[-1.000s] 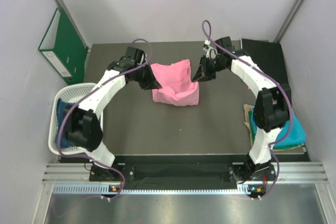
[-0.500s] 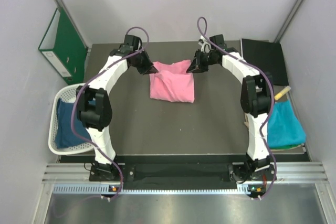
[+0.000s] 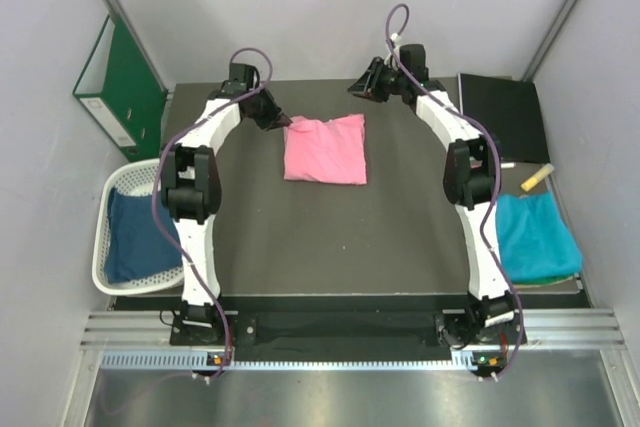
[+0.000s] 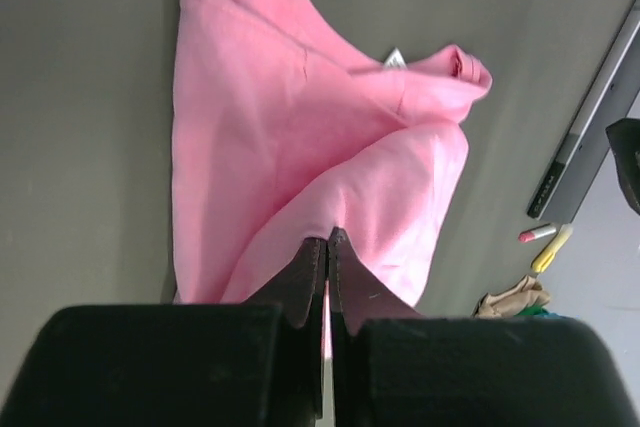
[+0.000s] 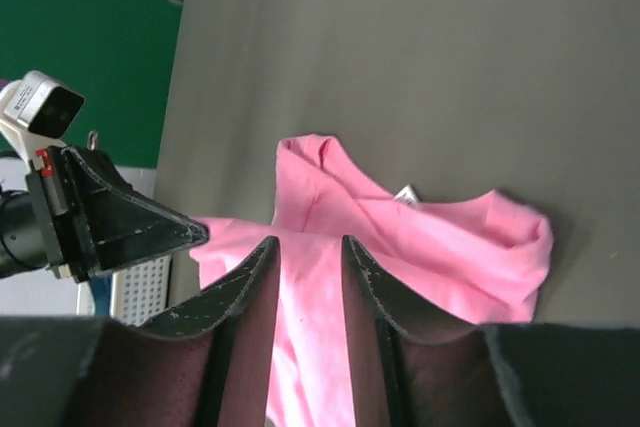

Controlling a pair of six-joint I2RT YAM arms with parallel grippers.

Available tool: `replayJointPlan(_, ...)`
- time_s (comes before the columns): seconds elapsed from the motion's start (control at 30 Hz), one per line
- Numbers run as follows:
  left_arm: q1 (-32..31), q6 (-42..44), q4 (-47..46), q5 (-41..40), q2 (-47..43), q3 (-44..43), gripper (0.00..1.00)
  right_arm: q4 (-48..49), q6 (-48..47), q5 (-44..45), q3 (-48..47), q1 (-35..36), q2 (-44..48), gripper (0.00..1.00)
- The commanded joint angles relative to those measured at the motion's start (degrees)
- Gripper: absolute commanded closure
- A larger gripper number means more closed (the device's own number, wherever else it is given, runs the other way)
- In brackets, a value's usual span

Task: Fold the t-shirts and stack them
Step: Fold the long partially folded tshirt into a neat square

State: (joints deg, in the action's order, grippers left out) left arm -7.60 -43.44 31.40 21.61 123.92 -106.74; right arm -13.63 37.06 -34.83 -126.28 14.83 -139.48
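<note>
The bright pink t-shirt [image 3: 325,148] lies folded into a flat rectangle at the table's far middle. My left gripper [image 3: 289,125] is shut on its far left corner; in the left wrist view pink cloth [image 4: 300,137] is pinched at the gripper's [image 4: 328,239] closed tips. My right gripper [image 3: 360,90] hovers just past the shirt's far right corner, open and holding nothing. In the right wrist view the pink t-shirt [image 5: 430,237] shows through the gap of that gripper [image 5: 310,243]. The dark blue t-shirt [image 3: 128,238] lies in the basket. The teal t-shirt [image 3: 536,236] lies at the right edge.
A white lattice basket [image 3: 105,247] stands off the table's left edge. A green binder [image 3: 120,82] leans on the left wall. A black flat object [image 3: 500,107] lies at the back right, a yellowish marker [image 3: 536,176] near it. The back wall is close behind both grippers.
Both arms swung to the table's far side, drawing the raised pink edge back until the shirt lay flat. The right gripper then opened, let go and moved off; the left stayed shut.
</note>
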Motion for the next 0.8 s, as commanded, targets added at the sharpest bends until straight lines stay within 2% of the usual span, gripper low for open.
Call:
replayJointPlan(0.0, 1.61, -1.03, -5.38, 3.44, 6.32, -8.21, 0.81, 5.54, 4.25, 5.46, -4.41, -1.56, -4.30, 0.53)
replayJointPlan(0.07, 2.06, -1.47, -5.03, 5.45, 10.54, -13.13, 0.23, 5.46, 4.08, 6.00, -3.89, -2.17, -4.22, 0.37)
replayJointPlan(0.1, 2.41, -1.38, -4.33, 5.99, 11.51, -14.71, 0.02, 5.37, 3.64, 6.52, -3.28, -2.35, -3.61, 0.28)
replayJointPlan(0.23, 2.85, 0.28, -4.51, 5.47, 9.08, -14.47, 0.01, 3.44, -0.49, 9.51, 6.45, -2.53, 3.94, 0.08)
replayJointPlan(0.4, 3.03, 2.13, -0.65, 5.73, 3.53, -9.12, 0.01, -4.63, -6.29, 10.92, 14.47, -3.14, 13.96, 0.00)
replayJointPlan(0.57, 3.02, 5.20, 2.00, 3.62, -3.24, -0.68, 0.01, -7.38, -8.14, 12.86, 24.84, -3.93, 21.26, 0.00)
replayJointPlan(0.67, 2.94, 5.47, 1.74, 4.05, -4.39, 4.25, 0.01, -6.15, -7.27, 10.67, 28.89, -3.76, 20.40, 0.00)
replayJointPlan(0.77, 2.76, 4.95, 0.08, 4.06, -4.39, 7.50, 0.01, -4.48, -5.78, 7.15, 29.77, -3.14, 17.33, 0.05)
